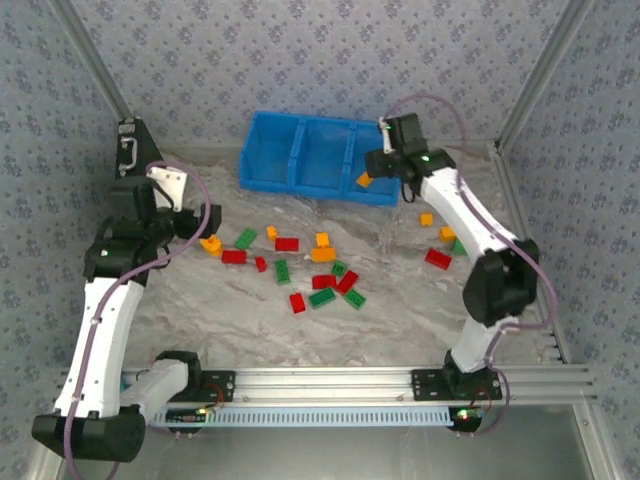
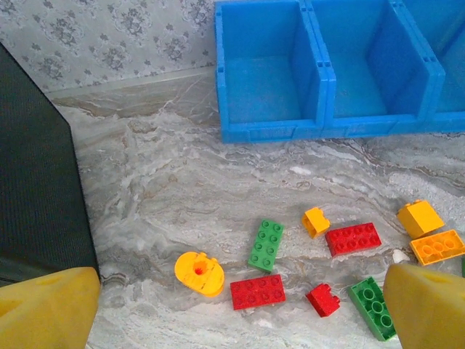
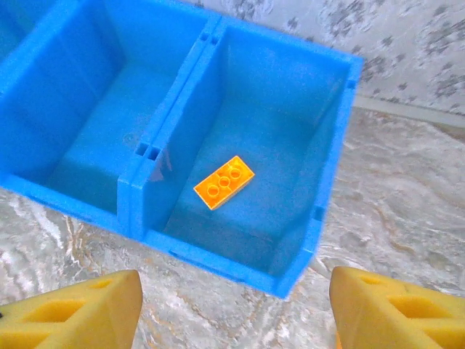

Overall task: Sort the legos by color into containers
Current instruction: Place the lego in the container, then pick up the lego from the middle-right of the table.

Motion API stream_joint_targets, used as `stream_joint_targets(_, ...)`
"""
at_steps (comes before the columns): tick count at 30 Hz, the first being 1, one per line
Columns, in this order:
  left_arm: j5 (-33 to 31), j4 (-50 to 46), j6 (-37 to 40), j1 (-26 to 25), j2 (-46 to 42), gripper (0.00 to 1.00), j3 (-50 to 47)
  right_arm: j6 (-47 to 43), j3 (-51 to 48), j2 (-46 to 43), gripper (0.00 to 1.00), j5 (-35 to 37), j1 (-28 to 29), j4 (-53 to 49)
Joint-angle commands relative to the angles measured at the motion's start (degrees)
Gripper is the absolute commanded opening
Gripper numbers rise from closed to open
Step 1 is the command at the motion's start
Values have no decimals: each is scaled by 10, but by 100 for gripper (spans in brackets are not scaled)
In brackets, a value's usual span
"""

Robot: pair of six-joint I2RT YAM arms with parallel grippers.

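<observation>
Right claw (image 1: 371, 177) partly covers blue bin (image 1: 264, 166)

A robot lab cell, with aluminium frame (image 1: 330, 378) and wallpapered panels (image 1: 300, 50).

Left arm (image 1: 98, 330), right arm (image 1: 465, 215): white tubular links, black rounded joint housings, a lilac cable looping along each, black bases with small green lights. Left gripper fingers (image 2: 43, 313), right gripper fingers (image 3: 80, 313): blunt yellow wedges with moulded recesses.
</observation>
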Motion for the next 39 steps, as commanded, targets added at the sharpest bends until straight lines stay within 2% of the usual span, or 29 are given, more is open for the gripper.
stream_joint_targets(1, 21, 25, 5, -4, 7, 100, 14, -14, -72, -28, 71, -53, -54, -33)
stream_joint_targets(5, 36, 27, -2, -4, 18, 100, 23, 15, -129, -34, 72, -85, -120, -54)
stream_joint_targets(9, 41, 28, -12, -5, 17, 100, 24, 28, -172, -14, 73, -100, -154, -30)
stream_joint_targets(13, 42, 16, -17, -5, 16, 100, 32, 21, -164, 41, 74, -114, -170, -21)
stream_joint_targets(17, 41, -9, -25, -4, 5, 100, 30, 4, -126, 110, 85, -93, -172, -35)
stream_joint_targets(23, 38, 5, -50, -6, -9, 100, 26, 8, -100, 167, 84, -60, -176, -28)
stream_joint_targets(33, 50, 3, -55, -13, 34, 100, 65, 17, -96, 191, 72, -47, -177, -5)
stream_joint_targets(35, 56, -1, -50, -20, 49, 100, 84, 16, -92, 196, 67, -52, -177, -5)
stream_joint_targets(39, 56, -33, -40, -39, 92, 100, 139, 13, -91, 201, 48, -55, -174, -2)
